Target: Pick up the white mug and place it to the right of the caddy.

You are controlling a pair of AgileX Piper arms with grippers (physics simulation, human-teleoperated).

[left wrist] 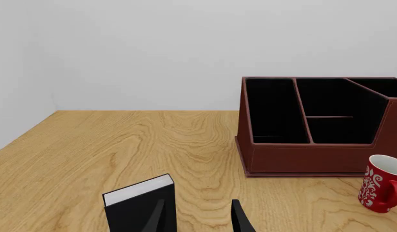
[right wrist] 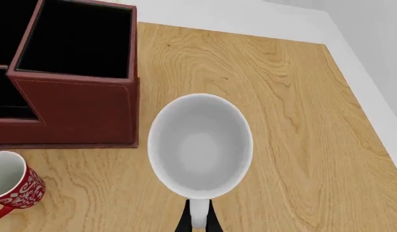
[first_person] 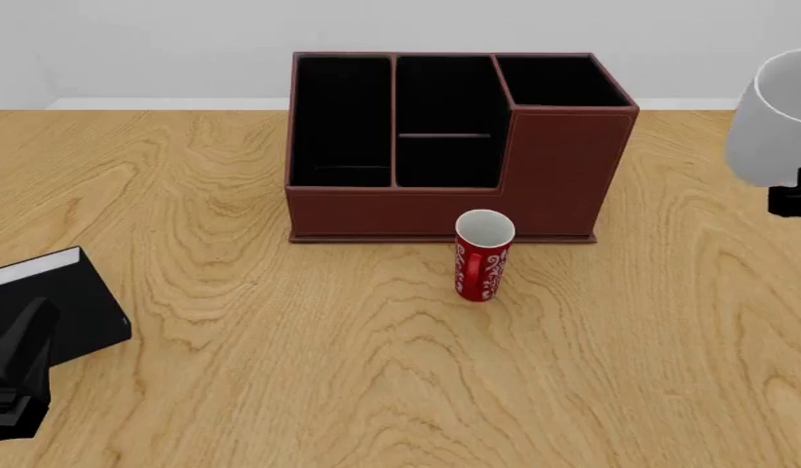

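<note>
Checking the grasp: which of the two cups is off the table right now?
The white mug, held by its handle in the right gripper, right of the caddy. The patterned red cup stands on the table in front of the caddy.

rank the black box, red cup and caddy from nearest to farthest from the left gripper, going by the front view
1. black box: right beside the left gripper, at the table's left edge.
2. red cup: mid-table, in front of the caddy.
3. caddy: at the back of the table; its near left corner sits nearer than the cup, but most of it lies beyond.

Light wood-grain table (first_person: 374, 390), plain pale grey wall (left wrist: 153, 48), even light
</note>
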